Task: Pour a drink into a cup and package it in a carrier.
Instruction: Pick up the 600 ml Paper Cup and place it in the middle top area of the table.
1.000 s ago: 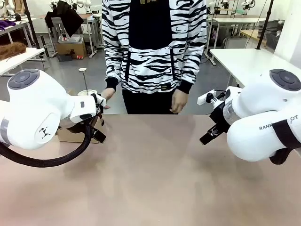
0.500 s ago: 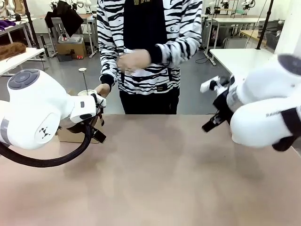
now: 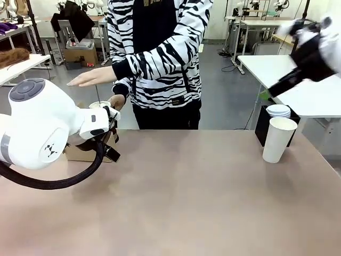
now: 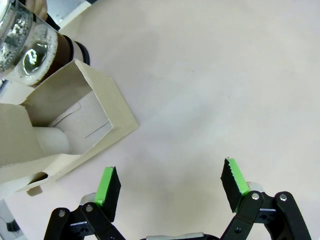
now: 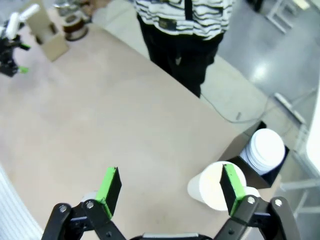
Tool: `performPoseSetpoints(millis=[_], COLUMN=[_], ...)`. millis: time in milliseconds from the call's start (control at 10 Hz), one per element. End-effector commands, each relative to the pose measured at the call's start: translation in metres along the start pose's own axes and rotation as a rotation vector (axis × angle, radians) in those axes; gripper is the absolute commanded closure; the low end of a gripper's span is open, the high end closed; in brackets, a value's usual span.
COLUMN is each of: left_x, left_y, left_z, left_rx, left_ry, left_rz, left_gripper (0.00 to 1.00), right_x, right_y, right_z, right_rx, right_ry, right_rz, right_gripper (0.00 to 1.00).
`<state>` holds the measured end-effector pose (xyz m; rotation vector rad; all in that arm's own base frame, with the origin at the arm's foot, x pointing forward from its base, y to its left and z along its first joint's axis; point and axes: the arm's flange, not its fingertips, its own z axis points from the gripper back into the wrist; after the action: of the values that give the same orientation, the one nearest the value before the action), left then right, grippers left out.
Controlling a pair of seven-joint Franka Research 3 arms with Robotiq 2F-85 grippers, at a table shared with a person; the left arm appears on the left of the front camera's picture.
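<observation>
Cup point(image 3: 278, 139): white paper, open-topped, upright on desk point(image 3: 186, 202) at 3 o'clock, in front of black box point(image 3: 261, 125) holding lids point(image 3: 278, 111).
Carrier point(image 4: 75, 120): brown cardboard, 9 o'clock.
Drink point(image 4: 62, 47): dark, in glass jug point(image 4: 22, 45) just beside carrier.
Left fingers point(image 4: 108, 186): spread apart, empty, near carrier.
Right fingers point(image 5: 109, 189): spread apart, empty, high above cup.

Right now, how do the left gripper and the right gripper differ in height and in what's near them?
The left gripper sits low, close over the table; the right gripper hangs high above it. The left gripper has the carrier right beside it; the right gripper looks down on the cup, far below. Both are open and hold nothing.
</observation>
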<state>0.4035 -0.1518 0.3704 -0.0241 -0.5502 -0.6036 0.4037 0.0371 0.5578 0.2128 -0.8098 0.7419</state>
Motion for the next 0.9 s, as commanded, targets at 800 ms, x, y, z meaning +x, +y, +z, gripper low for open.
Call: performPoseSetpoints(millis=[800], left_x=[0.0], left_y=[0.0], left_z=[0.0], left_rx=[0.0], left_ry=[0.0], left_rz=[0.0], left_gripper=[0.0], right_x=[-0.083], right_y=[-0.077], right_z=[0.008], right_rx=[0.215], right_ry=[-0.154], right_rz=[0.061], right_gripper=[0.0])
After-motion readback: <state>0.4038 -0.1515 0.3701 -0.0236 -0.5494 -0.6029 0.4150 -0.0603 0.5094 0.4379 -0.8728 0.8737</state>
